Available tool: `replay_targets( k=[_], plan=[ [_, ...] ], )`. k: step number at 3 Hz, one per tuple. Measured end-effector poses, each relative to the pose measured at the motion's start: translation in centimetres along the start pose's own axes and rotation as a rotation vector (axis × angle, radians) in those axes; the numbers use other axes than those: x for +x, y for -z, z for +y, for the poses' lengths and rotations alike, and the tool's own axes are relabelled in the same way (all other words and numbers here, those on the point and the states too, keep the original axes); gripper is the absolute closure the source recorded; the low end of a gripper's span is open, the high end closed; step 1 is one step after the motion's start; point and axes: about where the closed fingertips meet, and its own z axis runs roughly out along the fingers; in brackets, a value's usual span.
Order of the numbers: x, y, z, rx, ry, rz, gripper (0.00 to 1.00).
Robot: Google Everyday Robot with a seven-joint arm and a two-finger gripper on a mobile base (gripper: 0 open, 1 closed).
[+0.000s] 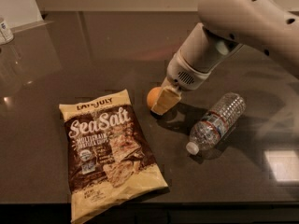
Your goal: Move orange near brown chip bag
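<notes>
The orange point(152, 97) is small and round, held low over the dark table just right of the top of the brown chip bag point(109, 149). The bag lies flat at front left, brown and cream with "Sea Salt" lettering. My gripper point(161, 102) reaches down from the upper right on a white arm and is shut on the orange; a cream fingertip point(166, 101) covers the fruit's right side. Only a small gap shows between the orange and the bag's top right corner.
A clear plastic water bottle point(216, 122) lies on its side right of the gripper, cap toward the front. A white object point(5, 31) stands at the far left edge. The table's front edge point(187, 204) runs along the bottom.
</notes>
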Motion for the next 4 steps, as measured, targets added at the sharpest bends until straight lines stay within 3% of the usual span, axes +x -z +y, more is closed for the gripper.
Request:
replay_targets(
  k=[1, 4],
  plan=[
    [0.33, -0.69, 0.16, -0.019, -0.008, 0.010, 0.87],
    [0.17, -0.47, 0.27, -0.018, -0.006, 0.010, 0.17]
  ],
)
